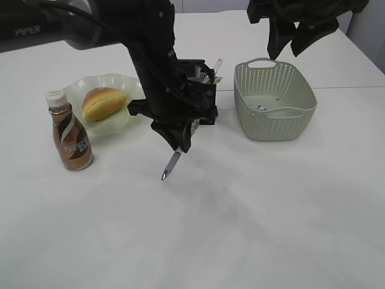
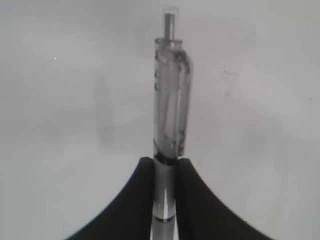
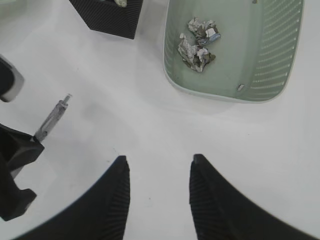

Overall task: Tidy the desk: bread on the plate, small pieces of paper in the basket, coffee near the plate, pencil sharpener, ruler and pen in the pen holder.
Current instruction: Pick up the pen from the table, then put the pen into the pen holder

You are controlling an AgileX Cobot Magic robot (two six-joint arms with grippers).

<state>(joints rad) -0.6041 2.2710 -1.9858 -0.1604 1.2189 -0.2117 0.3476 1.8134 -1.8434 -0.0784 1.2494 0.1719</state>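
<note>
My left gripper [image 1: 180,143] is shut on the pen [image 1: 171,165], which is held roughly level well above the desk [image 1: 240,211], in front of the black mesh pen holder [image 1: 203,81]. In the left wrist view the clear pen [image 2: 172,100] sticks out past the pinching fingers [image 2: 145,200]. A clear ruler [image 1: 216,64] pokes out of the holder. The bread [image 1: 103,101] lies on the plate [image 1: 114,77], with the coffee [image 1: 70,132] standing beside it. Crumpled paper [image 3: 197,42] lies in the basket [image 1: 274,120]. My right gripper [image 3: 159,162] hovers open and empty. The pencil sharpener is out of view.
The left arm [image 1: 150,54] hides part of the pen holder and reaches over the plate's right edge. The right arm [image 1: 295,27] hangs above the basket's far rim. Bare white tabletop fills the front half of the desk.
</note>
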